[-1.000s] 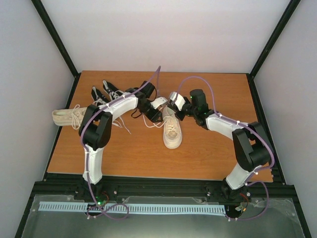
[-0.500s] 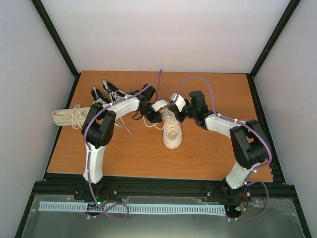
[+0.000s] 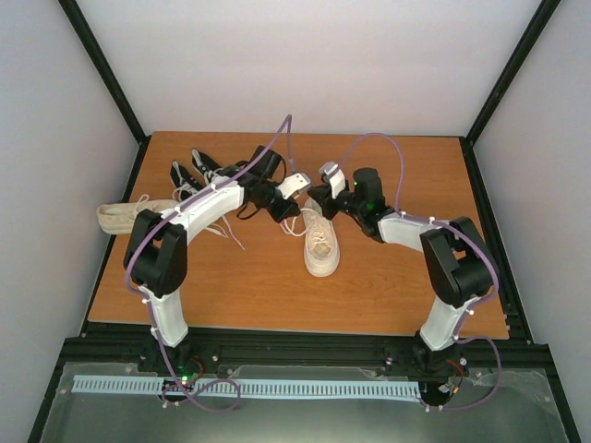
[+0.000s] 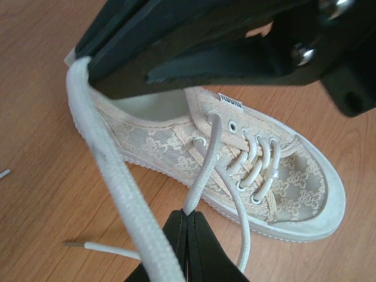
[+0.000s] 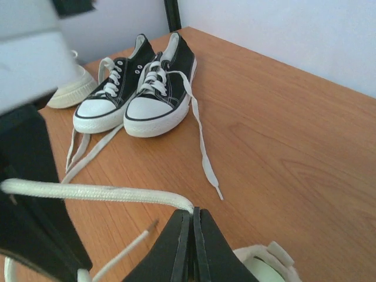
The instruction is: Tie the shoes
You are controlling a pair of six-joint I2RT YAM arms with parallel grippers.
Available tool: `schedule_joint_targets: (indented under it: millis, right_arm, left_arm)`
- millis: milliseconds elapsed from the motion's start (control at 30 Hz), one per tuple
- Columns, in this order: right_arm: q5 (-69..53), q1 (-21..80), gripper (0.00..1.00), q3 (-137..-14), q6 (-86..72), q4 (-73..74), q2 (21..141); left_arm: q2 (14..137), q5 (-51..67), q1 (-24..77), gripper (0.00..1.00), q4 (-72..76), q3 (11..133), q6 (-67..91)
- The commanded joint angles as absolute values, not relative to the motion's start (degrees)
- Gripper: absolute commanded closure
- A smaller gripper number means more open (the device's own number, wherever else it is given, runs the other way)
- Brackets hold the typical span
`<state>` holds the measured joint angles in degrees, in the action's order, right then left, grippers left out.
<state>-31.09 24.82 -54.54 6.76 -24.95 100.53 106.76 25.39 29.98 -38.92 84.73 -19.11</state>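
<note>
A cream lace-up shoe [image 3: 321, 245] lies mid-table with its toe toward the arms; it also shows in the left wrist view [image 4: 247, 158]. My left gripper [image 4: 188, 214] is shut on one pale lace [image 4: 202, 170] coming up from a top eyelet. My right gripper [image 5: 192, 210] is shut on the other lace [image 5: 100, 192], which stretches away to the left. Both grippers, left [image 3: 288, 207] and right [image 3: 314, 201], hover close together above and beside the shoe's heel. Two black shoes [image 5: 132, 88] with white toe caps stand side by side with loose laces. A second cream shoe [image 3: 125, 217] lies at the far left.
A loose white lace [image 5: 200, 141] from the black pair trails across the wooden table [image 3: 388, 277]. Black frame posts and white walls enclose the table on three sides.
The left gripper has closed onto the lace. The left gripper has risen, drawing the lace with it.
</note>
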Motion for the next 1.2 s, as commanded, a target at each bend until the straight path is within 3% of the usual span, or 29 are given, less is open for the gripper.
schedule_joint_targets:
  millis: [0,333,533,667,800,1000,1167]
  right_arm:
    - [-32.10,25.66,0.97,-53.98,-3.12,-33.44,103.12]
    - [-40.03,25.67,0.94,-52.50,4.02,-15.89,100.57]
    - [-40.10,25.58,0.77,-52.63,9.43,-4.24,96.00]
    - [-36.79,24.81,0.60,-51.84,9.75,-0.75,92.50]
    - [-32.17,24.00,0.54,-52.08,10.94,3.66,89.97]
    - [-31.70,23.12,0.51,-48.76,14.00,0.52,83.19]
    - [-31.63,24.44,0.53,-43.15,16.71,-14.33,81.82]
  left_arm:
    - [105.13,26.82,30.32,0.99,-39.90,85.77,-20.20]
    - [103.90,26.96,30.32,0.99,-39.40,86.65,-20.13]
    - [104.35,27.30,30.32,0.99,-39.59,87.48,-19.80]
    - [105.06,27.76,30.32,0.99,-39.64,87.78,-19.60]
    - [105.38,28.50,30.36,0.99,-39.94,88.03,-19.40]
    - [104.28,28.98,30.38,0.99,-40.95,88.14,-18.60]
    - [105.66,28.47,30.41,0.99,-44.04,90.68,-15.71]
